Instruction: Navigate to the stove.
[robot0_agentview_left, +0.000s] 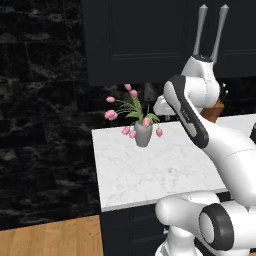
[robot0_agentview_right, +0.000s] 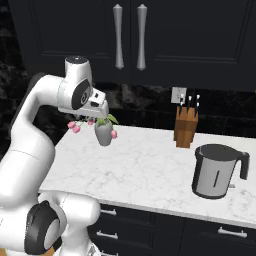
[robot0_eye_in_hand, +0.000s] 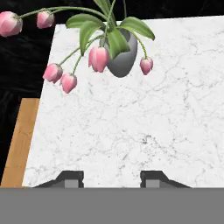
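Note:
The stove is out of view. My gripper (robot0_eye_in_hand: 112, 180) hangs open over a white marble counter (robot0_eye_in_hand: 131, 131), and nothing lies between its two dark fingertips (robot0_eye_in_hand: 72, 179). Its hand (robot0_agentview_right: 98, 107) is held above the counter's left part, close to a grey vase of pink tulips (robot0_agentview_right: 103, 134). That vase (robot0_eye_in_hand: 120, 61) stands just ahead of the fingertips.
A wooden knife block (robot0_agentview_right: 185, 127) and a grey kettle (robot0_agentview_right: 216, 171) stand on the counter (robot0_agentview_right: 145, 170) to the right. Dark upper cabinets with long handles (robot0_agentview_right: 118, 36) hang above, and dark drawers (robot0_agentview_right: 150, 225) sit below. Left of the counter's end are a black marble wall (robot0_agentview_left: 40, 125) and wood floor (robot0_agentview_left: 50, 237).

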